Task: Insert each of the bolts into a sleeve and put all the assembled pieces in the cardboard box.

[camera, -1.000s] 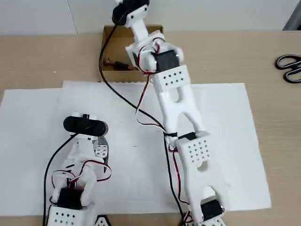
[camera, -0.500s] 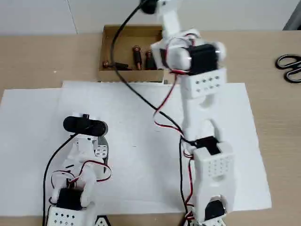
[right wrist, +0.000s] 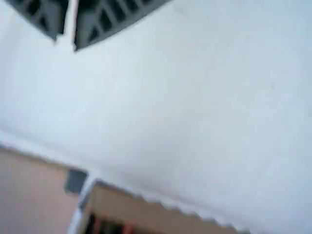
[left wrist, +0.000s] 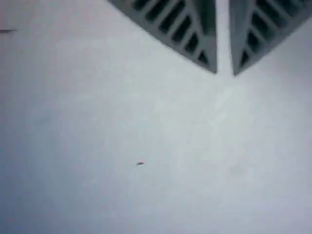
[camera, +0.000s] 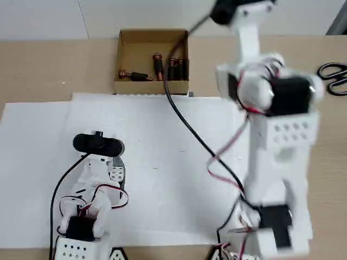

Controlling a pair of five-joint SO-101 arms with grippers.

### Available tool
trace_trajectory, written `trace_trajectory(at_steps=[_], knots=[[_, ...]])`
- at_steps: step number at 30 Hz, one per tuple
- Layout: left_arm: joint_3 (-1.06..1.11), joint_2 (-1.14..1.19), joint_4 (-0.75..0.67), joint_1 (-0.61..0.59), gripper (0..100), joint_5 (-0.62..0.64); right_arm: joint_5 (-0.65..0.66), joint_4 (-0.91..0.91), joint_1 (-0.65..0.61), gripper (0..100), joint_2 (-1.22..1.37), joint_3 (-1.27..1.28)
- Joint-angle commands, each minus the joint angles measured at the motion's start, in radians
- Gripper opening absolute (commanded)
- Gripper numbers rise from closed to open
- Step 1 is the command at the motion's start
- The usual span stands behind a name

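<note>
With pieces (camera: 162, 67) stowed in the cardboard box (camera: 146, 86) and left tool (left wrist: 224, 70), right tool (right wrist: 65, 43) closed empty, both are probably best parked clear of it.

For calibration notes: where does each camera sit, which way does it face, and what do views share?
High view: fixed above the table, looking down on left arm, right arm, white paper and cardboard box.
Left wrist view: on the left wrist, facing down at the paper past its own jaws.
Right wrist view: on the right wrist, facing paper and box past its own jaws.
Shared: all show the paper; high and right wrist views show the box.
</note>
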Motion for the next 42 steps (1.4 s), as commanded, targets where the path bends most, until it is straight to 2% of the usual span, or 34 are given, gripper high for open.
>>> trace_trajectory(at_steps=[1, 5, 13, 19, 29, 42], knots=[[-0.005, -0.009, -0.02, -0.006, 1, -0.005, -0.014, -0.015, 0.053, 0.4, -0.222, 0.252], [-0.005, -0.009, -0.02, -0.006, 1, -0.005, -0.025, -0.093, 0.099, 0.4, -0.403, 0.529], [-0.005, -0.009, -0.02, -0.006, 1, -0.005, -0.051, -0.483, 0.113, 0.4, -0.786, 1.235], [-0.005, -0.009, -0.02, -0.006, 1, -0.005, -0.051, -0.633, 0.113, 0.4, -0.981, 1.608], [-0.005, -0.009, -0.02, -0.006, 1, -0.005, -0.051, -0.819, 0.111, 0.4, -1.132, 1.929], [-0.005, -0.009, -0.02, -0.006, 1, -0.005, -0.049, -0.839, 0.11, 0.4, -1.379, 2.185]])
